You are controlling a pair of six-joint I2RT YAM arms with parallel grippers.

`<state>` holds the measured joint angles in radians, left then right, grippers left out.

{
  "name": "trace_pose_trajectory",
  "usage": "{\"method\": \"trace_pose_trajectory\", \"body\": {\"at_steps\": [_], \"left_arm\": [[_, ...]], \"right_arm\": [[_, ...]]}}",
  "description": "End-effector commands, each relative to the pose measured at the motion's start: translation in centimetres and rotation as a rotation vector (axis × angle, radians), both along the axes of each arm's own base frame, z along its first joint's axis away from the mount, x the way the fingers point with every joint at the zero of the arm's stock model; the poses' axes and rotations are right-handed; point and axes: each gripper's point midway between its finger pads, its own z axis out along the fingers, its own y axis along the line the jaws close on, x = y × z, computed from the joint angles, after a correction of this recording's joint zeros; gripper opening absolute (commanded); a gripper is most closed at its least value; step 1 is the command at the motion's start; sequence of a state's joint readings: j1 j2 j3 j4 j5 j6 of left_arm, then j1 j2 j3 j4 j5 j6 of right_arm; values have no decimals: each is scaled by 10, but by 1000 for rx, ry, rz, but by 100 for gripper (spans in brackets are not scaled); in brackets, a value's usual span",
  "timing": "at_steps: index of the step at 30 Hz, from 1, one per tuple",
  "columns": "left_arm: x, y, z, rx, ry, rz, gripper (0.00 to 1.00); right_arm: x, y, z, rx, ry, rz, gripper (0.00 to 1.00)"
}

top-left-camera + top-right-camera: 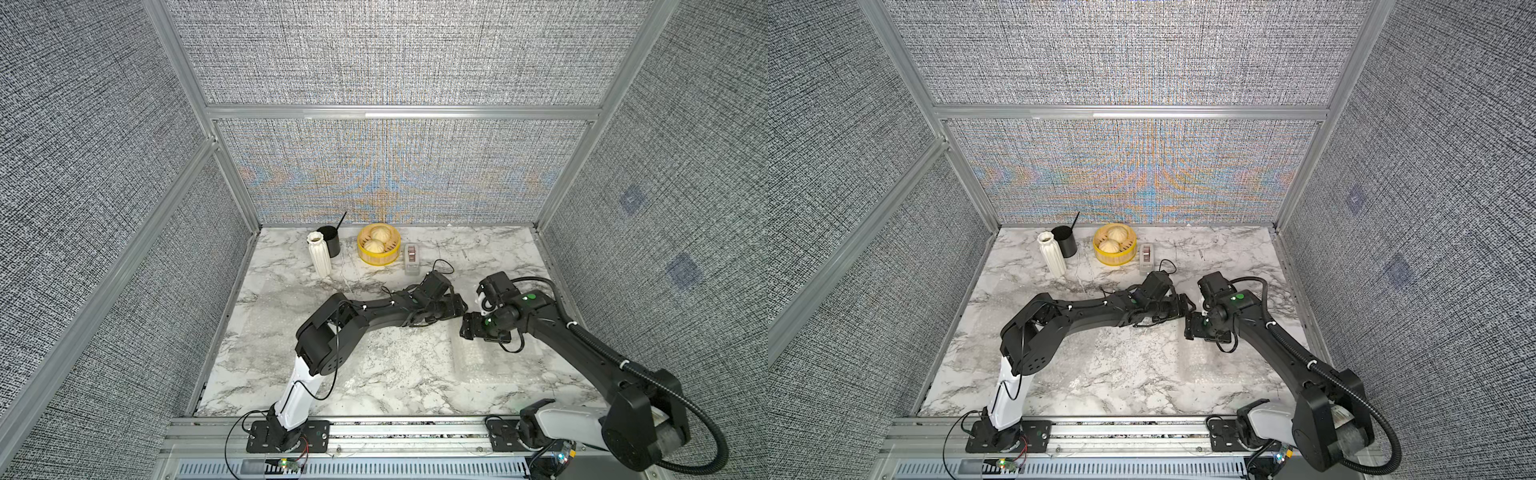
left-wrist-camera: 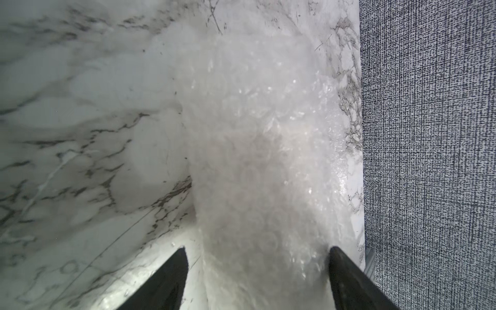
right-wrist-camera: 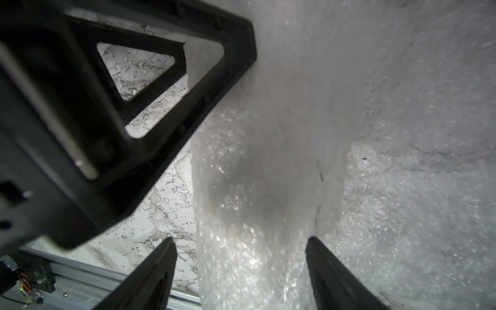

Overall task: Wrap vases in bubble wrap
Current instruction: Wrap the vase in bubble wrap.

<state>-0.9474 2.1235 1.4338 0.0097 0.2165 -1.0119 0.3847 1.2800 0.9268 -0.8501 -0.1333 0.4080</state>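
In a top view, find left gripper [image 1: 459,306] and right gripper [image 1: 468,328] tip to tip, right of middle on the counter [image 1: 478,249], with slim vase [image 1: 319,254] upright near the back left corner.

At left wrist, note jaws spread and released, astride a bubble wrap roll [image 2: 263,161] running straight ahead.

At right wrist, see that roll [image 3: 268,188] lengthwise between parted jaws, ungripped.

Judging both equally near: close across its width.

No writing, brand, number or sign can be read in any view. The small box [image 1: 412,258] just right of the steamer [image 1: 379,250] has a dark patch on top, too small to tell whether it is print.
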Motion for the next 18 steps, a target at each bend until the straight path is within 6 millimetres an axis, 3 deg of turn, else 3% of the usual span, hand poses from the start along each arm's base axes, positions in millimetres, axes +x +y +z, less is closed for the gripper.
{"method": "trace_pose_trajectory", "body": {"at_steps": [1, 11, 18], "left_arm": [[-11, 24, -28, 134, 62, 17, 81], [-9, 22, -18, 107, 51, 23, 81], [-9, 24, 1, 80, 26, 30, 81]], "right_arm": [[4, 1, -6, -19, -5, 14, 84], [1, 10, -28, -24, 34, 64, 89], [1, 15, -42, -16, 68, 79, 89]]}}
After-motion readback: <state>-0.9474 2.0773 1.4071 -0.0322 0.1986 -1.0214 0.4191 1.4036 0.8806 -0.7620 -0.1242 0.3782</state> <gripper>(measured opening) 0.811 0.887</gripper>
